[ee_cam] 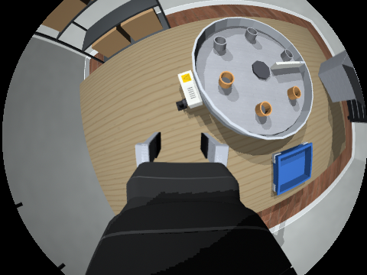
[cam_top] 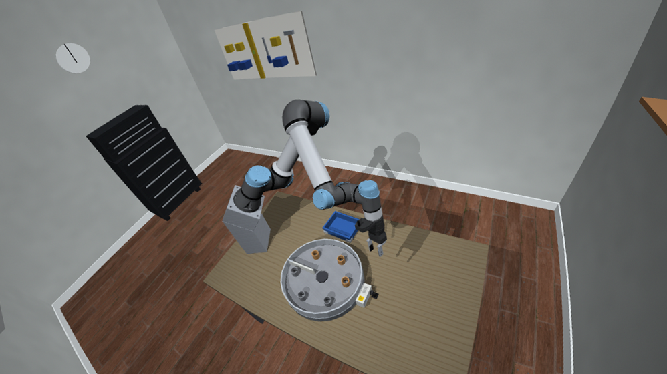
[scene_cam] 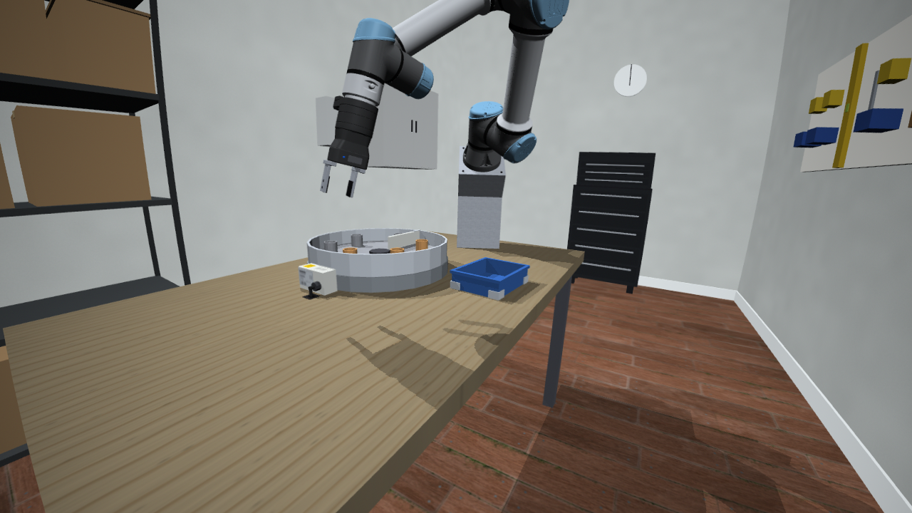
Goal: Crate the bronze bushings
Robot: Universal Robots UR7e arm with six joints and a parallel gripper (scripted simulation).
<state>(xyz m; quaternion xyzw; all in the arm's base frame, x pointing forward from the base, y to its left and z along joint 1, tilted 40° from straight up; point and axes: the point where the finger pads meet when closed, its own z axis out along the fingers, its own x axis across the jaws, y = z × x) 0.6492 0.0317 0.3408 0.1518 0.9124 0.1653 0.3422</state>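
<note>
Bronze bushings, three in all, are still to be fetched from the turning table. Nothing is gripped by the claw, its fingers spread. A bronze one should be approached next; the wall and steel bushings must be avoided.

This is a workshop, shown by 1 pegboard-like panel with a hammer on the wall, 1 black drawer cabinet, and a robot arm mounted at a wooden worktable.
</note>
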